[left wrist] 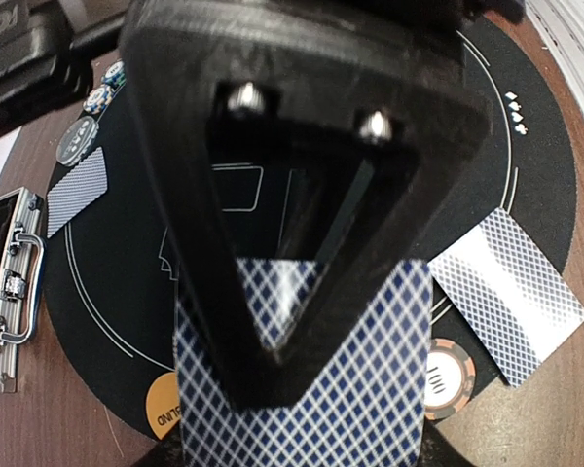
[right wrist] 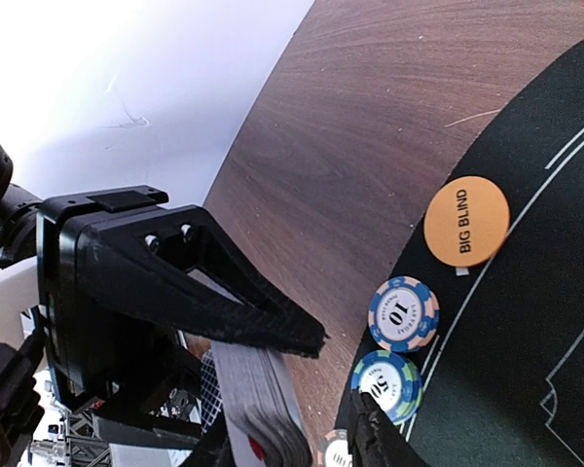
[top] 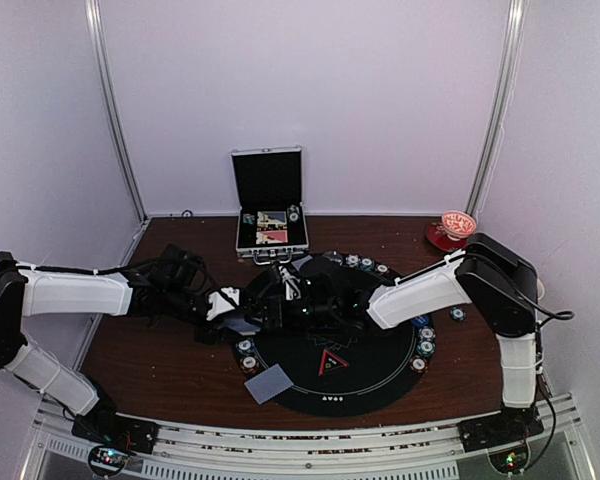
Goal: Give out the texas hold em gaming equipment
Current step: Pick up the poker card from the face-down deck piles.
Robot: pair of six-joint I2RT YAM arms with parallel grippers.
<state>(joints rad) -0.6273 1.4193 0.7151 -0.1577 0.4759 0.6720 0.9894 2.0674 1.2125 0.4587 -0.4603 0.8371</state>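
My left gripper (top: 248, 316) holds a deck of blue-diamond-backed cards (left wrist: 370, 389) over the left rim of the black mat (top: 380, 370). In the left wrist view its upper finger (left wrist: 273, 292) lies across the top card. In the right wrist view the left gripper (right wrist: 175, 282) holds the deck (right wrist: 263, 399) edge-on. My right gripper (right wrist: 292, 449) is open, with a fingertip (right wrist: 370, 438) on either side of the deck's end. Single cards lie on the mat (left wrist: 506, 292) (left wrist: 78, 190) (top: 270, 383). An orange BIG BLIND button (right wrist: 466, 220) and striped chips (right wrist: 403, 313) (right wrist: 387, 384) sit at the rim.
The open silver case (top: 270, 230) stands at the back, behind the mat. A red dish (top: 452, 230) is at the back right. More chips (top: 423, 340) line the mat's right rim. A "100" chip (left wrist: 448, 375) lies beside the held deck.
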